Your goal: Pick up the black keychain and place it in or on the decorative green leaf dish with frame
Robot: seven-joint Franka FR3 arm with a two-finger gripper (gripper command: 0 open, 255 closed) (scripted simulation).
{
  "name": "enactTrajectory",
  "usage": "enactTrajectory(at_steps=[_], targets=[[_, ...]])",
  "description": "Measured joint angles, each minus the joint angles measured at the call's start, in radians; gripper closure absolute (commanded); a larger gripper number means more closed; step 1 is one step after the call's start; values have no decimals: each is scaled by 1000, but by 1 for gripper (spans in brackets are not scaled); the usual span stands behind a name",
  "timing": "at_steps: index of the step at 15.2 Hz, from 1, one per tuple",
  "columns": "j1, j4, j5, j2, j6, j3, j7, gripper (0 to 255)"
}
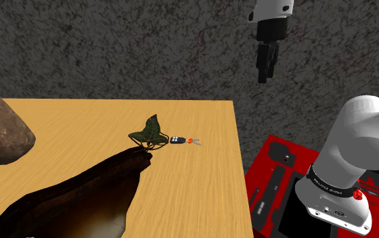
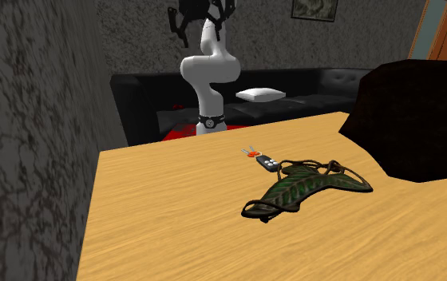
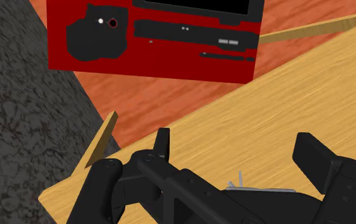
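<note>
Not much is happening on this one yet. The tool (image 1: 263, 76) is hanging high up, well apart from everything, with its fingers standing apart and gripping nothing. The black keychain (image 1: 178, 140) is lying on the counter (image 1: 202, 196) just beside the green leaf dish (image 1: 149, 130), near one tip of it. So I'm reckoning the whole job is waiting to be done: coming down, grabbing, lifting, and dropping it on the dish.
</note>
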Motion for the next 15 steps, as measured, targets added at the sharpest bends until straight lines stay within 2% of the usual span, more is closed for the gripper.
enactTrajectory(at_steps=[2, 4, 8, 15], targets=[[4, -5, 3, 7, 15, 7, 1, 0], [15, -25, 9, 31, 72, 27, 3, 0], [41, -68, 22, 111, 226, 75, 6, 0], [82, -78, 30, 281, 466, 163, 26, 0]])
